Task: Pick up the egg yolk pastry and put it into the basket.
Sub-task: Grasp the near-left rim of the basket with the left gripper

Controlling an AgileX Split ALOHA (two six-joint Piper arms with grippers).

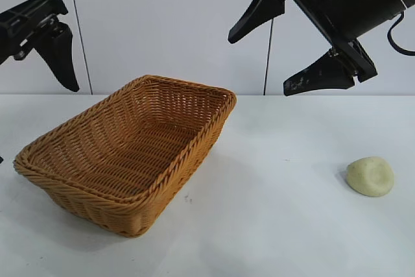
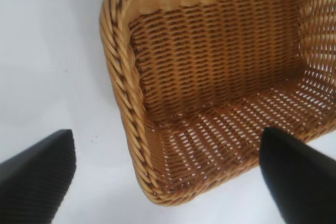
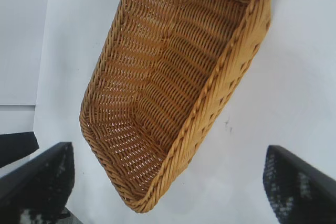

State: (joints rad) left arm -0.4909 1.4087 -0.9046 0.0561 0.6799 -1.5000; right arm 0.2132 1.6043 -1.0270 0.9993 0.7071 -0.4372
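The egg yolk pastry [image 1: 369,176] is a small pale yellowish dome with a shallow dimple, lying on the white table at the right. The golden-brown wicker basket [image 1: 130,194] stands left of centre and is empty. My right gripper [image 1: 258,63] hangs open and empty high above the table, between basket and pastry, well above and left of the pastry. My left gripper [image 1: 37,124] is open and empty, raised at the far left beside the basket. The basket shows in the left wrist view [image 2: 118,66] and the right wrist view [image 3: 210,98]; the pastry shows in neither.
The white table [image 1: 272,225] carries only the basket and the pastry. A white panelled wall [image 1: 168,24] stands behind. In the wrist views the left gripper [image 2: 165,135] and right gripper [image 3: 168,148] both look down on the basket.
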